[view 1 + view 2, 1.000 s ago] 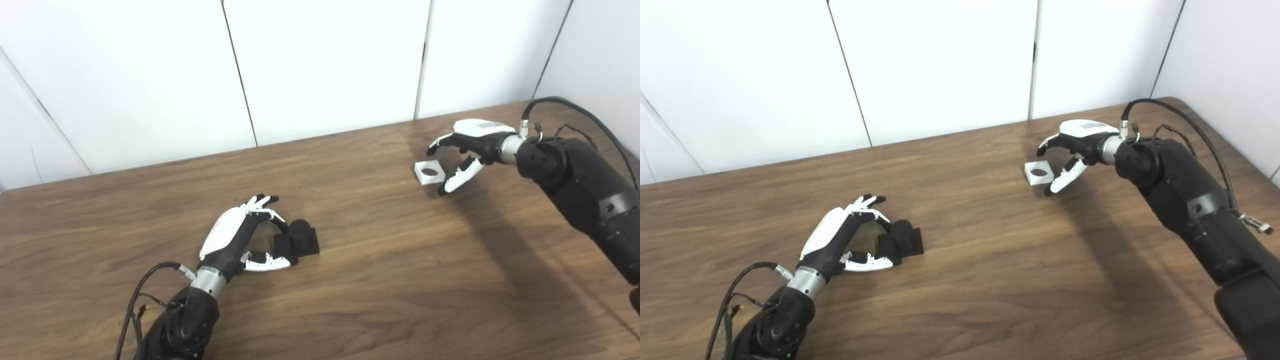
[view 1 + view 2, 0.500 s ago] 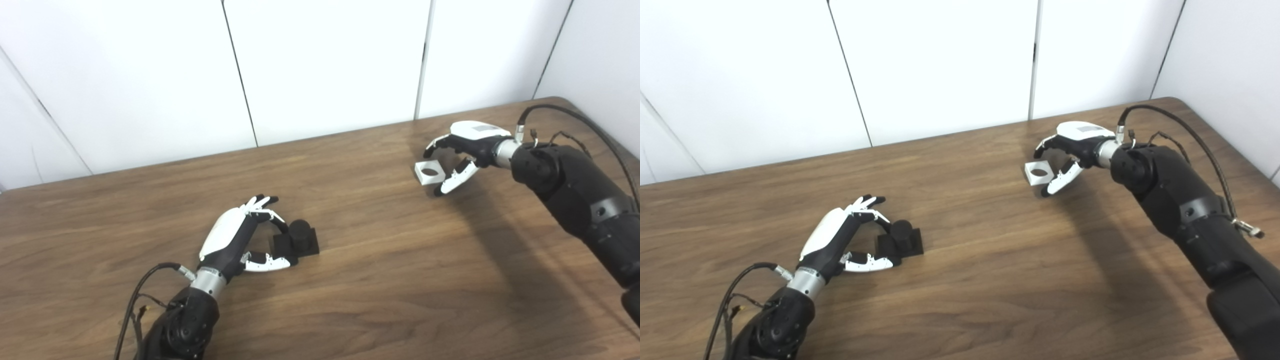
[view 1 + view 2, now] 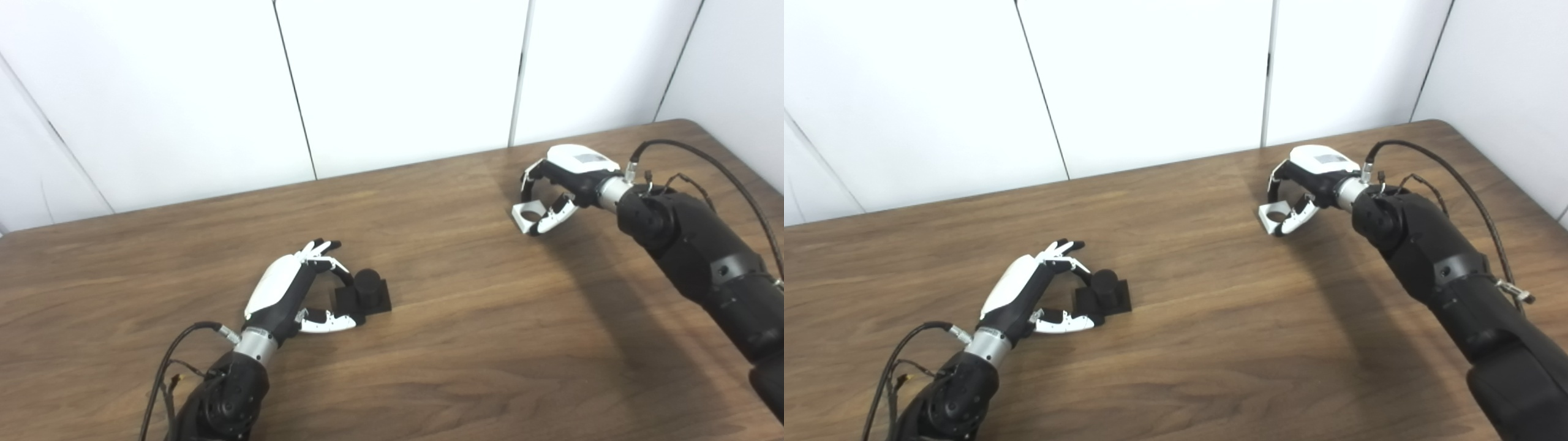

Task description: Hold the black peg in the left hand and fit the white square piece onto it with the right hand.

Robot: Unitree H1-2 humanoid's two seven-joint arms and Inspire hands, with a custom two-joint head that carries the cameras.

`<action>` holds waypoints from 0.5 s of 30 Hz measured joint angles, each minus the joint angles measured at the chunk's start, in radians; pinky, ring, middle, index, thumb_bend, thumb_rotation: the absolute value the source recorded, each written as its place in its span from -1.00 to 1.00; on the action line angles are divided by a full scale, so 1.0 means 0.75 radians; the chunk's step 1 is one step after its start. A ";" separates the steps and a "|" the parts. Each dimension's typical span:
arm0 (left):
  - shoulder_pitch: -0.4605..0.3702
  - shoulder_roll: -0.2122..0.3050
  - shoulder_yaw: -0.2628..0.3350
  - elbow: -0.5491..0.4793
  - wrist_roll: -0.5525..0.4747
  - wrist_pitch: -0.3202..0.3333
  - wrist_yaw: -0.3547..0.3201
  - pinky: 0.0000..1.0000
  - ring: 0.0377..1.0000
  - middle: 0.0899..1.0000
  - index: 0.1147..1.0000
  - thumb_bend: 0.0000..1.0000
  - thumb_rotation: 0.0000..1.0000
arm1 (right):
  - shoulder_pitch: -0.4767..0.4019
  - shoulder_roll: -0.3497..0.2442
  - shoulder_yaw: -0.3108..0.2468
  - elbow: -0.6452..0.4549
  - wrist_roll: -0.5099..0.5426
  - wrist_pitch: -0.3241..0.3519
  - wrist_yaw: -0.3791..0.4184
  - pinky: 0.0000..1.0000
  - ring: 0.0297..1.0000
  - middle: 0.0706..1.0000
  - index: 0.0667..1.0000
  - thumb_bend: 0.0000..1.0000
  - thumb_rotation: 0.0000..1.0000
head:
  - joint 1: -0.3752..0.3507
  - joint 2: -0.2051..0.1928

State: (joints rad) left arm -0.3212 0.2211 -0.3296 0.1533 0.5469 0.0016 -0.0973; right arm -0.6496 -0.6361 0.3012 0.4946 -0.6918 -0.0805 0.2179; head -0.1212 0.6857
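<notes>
Comparing with a second ago, we see the big change at our right hand: its fingers were spread wide beside the white square piece, and they've now curled in around it, fingertips over the far side and thumb on the near side. So the right hand has closed on the piece. The piece looks tipped up a bit toward us, its round hole showing, where before it lay flat on the table. We can't tell if it has left the wood or one edge is still resting there. The right forearm has also swung in toward the middle of the table.

Our left hand hasn't budged at all. It sits low on the table at the near left, fingers arched over the black peg and thumb lying along the near edge of its square base, loosely cupped and partly apart. Fingertips touch or nearly touch the peg, but we wouldn't call it a real grip. The peg stands upright on the wood, same spot as before, well apart from the white piece across the table.
</notes>
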 measured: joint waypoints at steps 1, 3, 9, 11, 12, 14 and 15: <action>0.002 0.000 0.000 -0.004 0.001 0.005 0.000 0.98 1.00 0.86 -0.14 0.04 -0.83 | 0.000 -0.001 0.005 0.000 -0.009 -0.004 -0.012 0.44 0.61 0.55 -0.10 0.02 -0.72 | 0.002 0.000; 0.004 0.000 -0.001 -0.011 0.002 0.017 -0.002 0.98 1.00 0.86 -0.14 0.04 -0.83 | 0.000 -0.003 0.013 0.000 -0.024 -0.012 -0.032 0.45 0.61 0.54 -0.10 0.02 -0.73 | 0.002 0.002; 0.005 0.001 -0.001 -0.014 0.002 0.019 -0.001 0.98 1.00 0.86 -0.14 0.04 -0.83 | 0.005 -0.004 0.016 0.001 -0.031 -0.022 -0.060 0.42 0.58 0.50 -0.10 0.03 -0.73 | 0.002 0.008; 0.005 0.001 -0.001 -0.014 0.002 0.019 -0.001 0.98 1.00 0.86 -0.14 0.04 -0.83 | 0.007 -0.005 0.016 0.006 -0.033 -0.028 -0.079 0.41 0.58 0.49 -0.10 0.03 -0.73 | 0.004 0.012; 0.005 0.001 -0.001 -0.014 0.002 0.019 -0.001 0.98 1.00 0.86 -0.14 0.04 -0.83 | 0.008 -0.005 0.016 0.006 -0.034 -0.028 -0.084 0.40 0.57 0.49 -0.10 0.03 -0.73 | 0.006 0.012; 0.005 0.001 -0.001 -0.014 0.002 0.020 -0.001 0.98 1.00 0.86 -0.14 0.04 -0.83 | 0.008 -0.006 0.017 0.006 -0.039 -0.030 -0.089 0.41 0.57 0.48 -0.10 0.03 -0.73 | 0.008 0.014; 0.005 0.001 -0.001 -0.016 0.002 0.020 -0.002 0.98 1.00 0.86 -0.14 0.04 -0.83 | 0.009 -0.007 0.017 0.006 -0.042 -0.032 -0.095 0.41 0.57 0.48 -0.10 0.03 -0.73 | 0.006 0.016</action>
State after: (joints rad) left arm -0.3171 0.2220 -0.3306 0.1416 0.5482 0.0169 -0.0985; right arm -0.6430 -0.6412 0.3137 0.4992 -0.7235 -0.1046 0.1464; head -0.1166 0.6979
